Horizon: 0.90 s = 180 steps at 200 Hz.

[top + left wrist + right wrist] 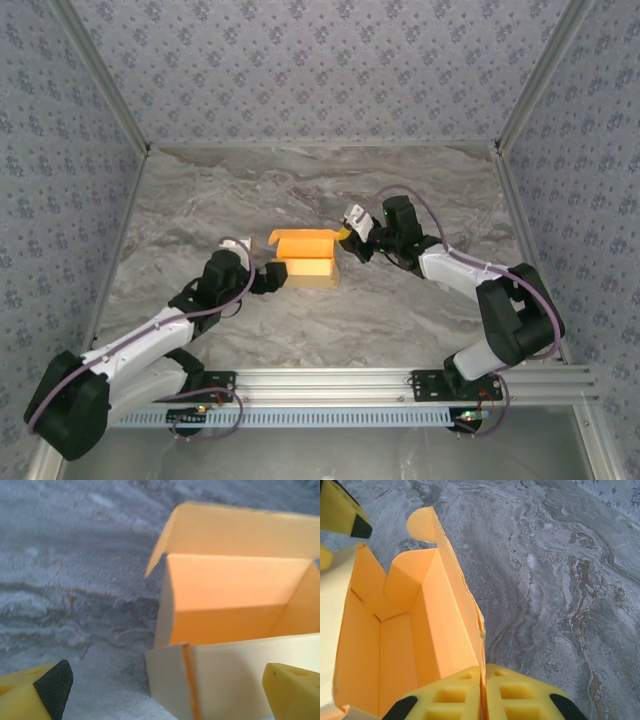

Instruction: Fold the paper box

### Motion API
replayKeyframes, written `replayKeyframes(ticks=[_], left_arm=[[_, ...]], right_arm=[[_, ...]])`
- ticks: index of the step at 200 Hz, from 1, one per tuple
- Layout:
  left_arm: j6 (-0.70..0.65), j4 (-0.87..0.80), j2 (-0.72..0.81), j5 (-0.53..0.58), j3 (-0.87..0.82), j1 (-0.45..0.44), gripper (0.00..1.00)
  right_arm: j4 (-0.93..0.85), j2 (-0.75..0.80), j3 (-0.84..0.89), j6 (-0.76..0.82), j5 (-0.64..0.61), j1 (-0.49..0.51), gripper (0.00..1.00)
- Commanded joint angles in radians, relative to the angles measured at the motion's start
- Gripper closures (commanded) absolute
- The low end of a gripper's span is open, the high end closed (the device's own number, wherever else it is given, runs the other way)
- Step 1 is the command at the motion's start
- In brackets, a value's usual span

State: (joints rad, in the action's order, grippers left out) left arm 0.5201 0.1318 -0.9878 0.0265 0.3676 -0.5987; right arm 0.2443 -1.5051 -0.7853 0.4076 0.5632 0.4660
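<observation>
Bare marble table (400,320) around the paper box (305,262); right tool (482,677) tight on its wall edge, left tool (277,278) agape.

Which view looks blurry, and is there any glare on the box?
Left wrist view is soft, the paper box edges and table marbling smeared; right wrist view is crisp, with shadow deepening inside the box; top external view is evenly lit, no glare.

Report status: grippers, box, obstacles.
Left gripper open beside paper box. Right gripper shut on its wall. Box upright, top open. Nothing in the way.
</observation>
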Motion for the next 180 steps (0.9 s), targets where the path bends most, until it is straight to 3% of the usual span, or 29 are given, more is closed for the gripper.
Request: replayKeyframes(ticks=[1,50,91,119,158,180], left_arm=[[0.066,0.023,-0.059,0.042,-0.009,-0.012,0.01],[0.085,0.082,-0.145,0.084,0.016,-0.031,0.01],[0.101,0.061,-0.208,0.119,0.045,-0.034,0.02],[0.077,0.088,-0.204,0.117,0.032,-0.041,0.05],[0.046,0.092,-0.202,0.121,0.021,-0.057,0.06],[0.044,0.094,-0.203,0.13,0.017,-0.062,0.06]], right_arm=[[0.031,0.035,0.021,0.037,0.03,-0.004,0.88],[0.024,0.057,0.048,0.101,0.057,0.007,0.87],[-0.125,0.08,0.033,0.249,0.101,0.022,0.8],[-0.22,0.08,-0.009,0.246,0.085,0.018,0.63],[-0.465,0.044,-0.143,0.269,0.171,0.014,0.38],[-0.633,-0.021,-0.237,0.318,0.171,0.025,0.34]])
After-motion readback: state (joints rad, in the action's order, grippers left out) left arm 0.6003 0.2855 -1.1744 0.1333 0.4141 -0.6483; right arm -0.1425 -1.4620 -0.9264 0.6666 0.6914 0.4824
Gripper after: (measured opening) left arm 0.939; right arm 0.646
